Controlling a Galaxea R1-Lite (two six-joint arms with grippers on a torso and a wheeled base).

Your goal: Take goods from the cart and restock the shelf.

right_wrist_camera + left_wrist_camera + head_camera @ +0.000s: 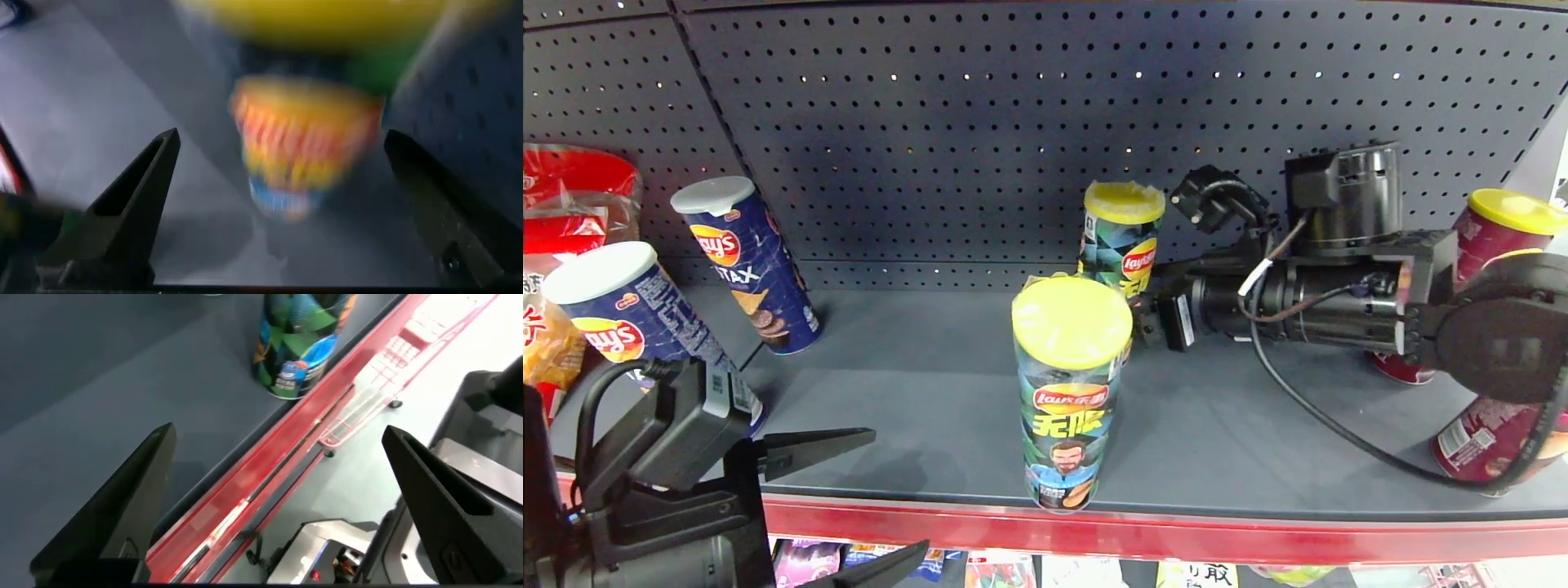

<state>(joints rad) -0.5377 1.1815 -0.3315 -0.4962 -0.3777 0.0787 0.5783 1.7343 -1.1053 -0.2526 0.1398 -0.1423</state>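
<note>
The right gripper (282, 135) hangs with its fingers spread wide and holds nothing. It is just beside the rear green-and-black cardboard chip tube with a yellow plastic lid (1121, 245). That tube stands upright near the black perforated back panel (980, 122), at about 1 o'clock from the front green-and-black chip tube (1068, 408), which is of the same kind and sits at the shelf's front edge. I judge the step in hand to be backing the right gripper away from the placed rear tube; whether a finger touches it I cannot tell. To do this well, the arm should travel level along its own line toward 3 o'clock with the fingers kept wide, since a tall, light tube would likely tip at a brush. The loose cable and elbow should also stay clear of the dark red tube with a yellow lid (1507, 233) at 3 o'clock and the second red tube (1482, 445) nearer the front. The left gripper (278, 431) is likewise wide and empty, low at 8 o'clock from the front tube, over the red lip of the dark grey metal shelf (915, 384). As for containers, every tube whose top shows is lidded, so the contents are hidden. Two blue tubes with white lids (752, 261) (629, 318) stand at 9 to 10 o'clock. Farther that way is a red crinkled plastic bag (572, 196) whose filling I cannot make out.
</note>
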